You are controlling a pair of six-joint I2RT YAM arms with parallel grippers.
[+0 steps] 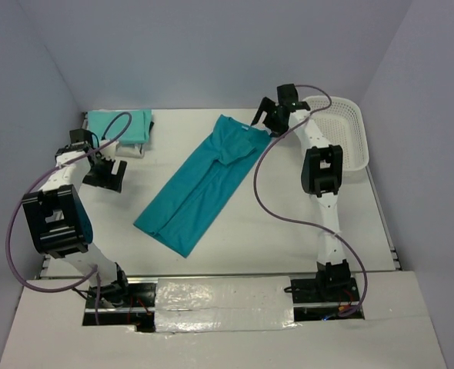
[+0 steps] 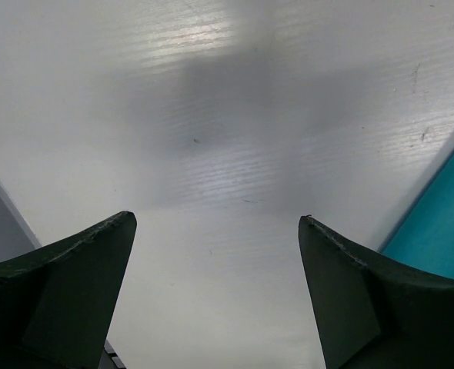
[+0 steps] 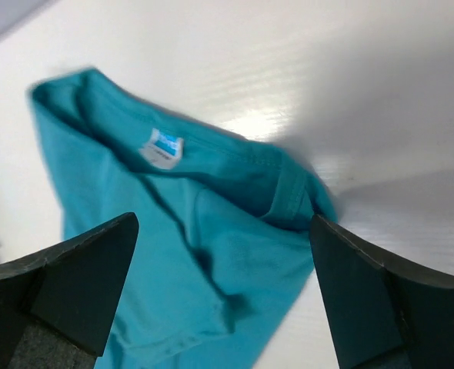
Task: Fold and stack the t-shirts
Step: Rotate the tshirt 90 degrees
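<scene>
Top view: the teal t-shirt (image 1: 200, 188) lies mid-desk (image 1: 288, 231), folded lengthwise into a strip, collar (image 1: 241, 129) toward the far right. I judge the crosswise fold outstanding. My right hand (image 1: 267, 117) hovers over the collar end, open. My left hand (image 1: 108, 173), also open, hangs over bare desk left of the strip. A folded pale mint t-shirt (image 1: 118, 123) occupies the far-left corner, presumably the stack site. The laundry basket (image 1: 358, 150) stands far right; I see no garment inside, though the arm hides part.

Left wrist: fingers spread, nothing between, teal edge at right.

Right wrist: fingers wide apart above collar and label (image 3: 162, 147), gripping nothing.
</scene>
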